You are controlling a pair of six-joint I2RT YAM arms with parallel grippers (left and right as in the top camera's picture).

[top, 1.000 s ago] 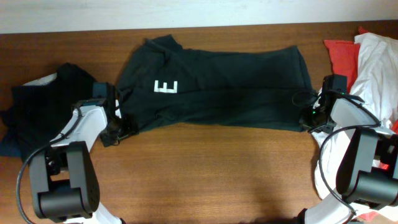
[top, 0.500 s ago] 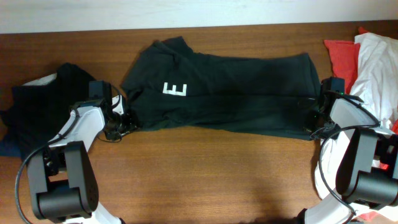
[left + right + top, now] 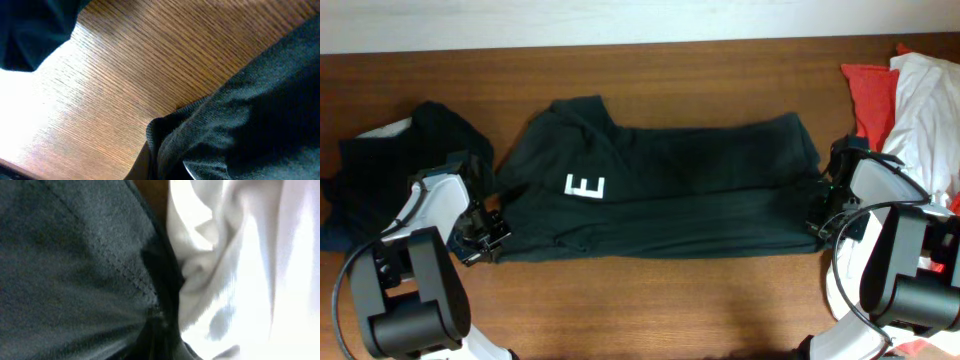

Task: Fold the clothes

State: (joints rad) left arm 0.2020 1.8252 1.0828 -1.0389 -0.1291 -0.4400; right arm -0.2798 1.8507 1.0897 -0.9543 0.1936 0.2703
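A large charcoal-black shirt (image 3: 670, 190) with a white letter E (image 3: 585, 186) lies spread across the middle of the wooden table (image 3: 660, 310). My left gripper (image 3: 485, 240) is shut on its front left corner. In the left wrist view the bunched hem (image 3: 200, 130) runs down into the jaws (image 3: 165, 172). My right gripper (image 3: 818, 222) is shut on the shirt's front right corner. In the right wrist view the stitched charcoal fabric (image 3: 65, 265) meets the jaws (image 3: 160, 340), with white cloth (image 3: 250, 255) right beside it.
A heap of black and navy clothes (image 3: 390, 170) lies at the left, close behind my left arm. Red (image 3: 868, 90) and white clothes (image 3: 920, 110) are piled at the right, touching my right arm. Bare wood runs along the front.
The left gripper has shut on the shirt's corner. Both grippers have moved toward the table's front, and the shirt's front edge has come forward with them, lying flatter and wider.
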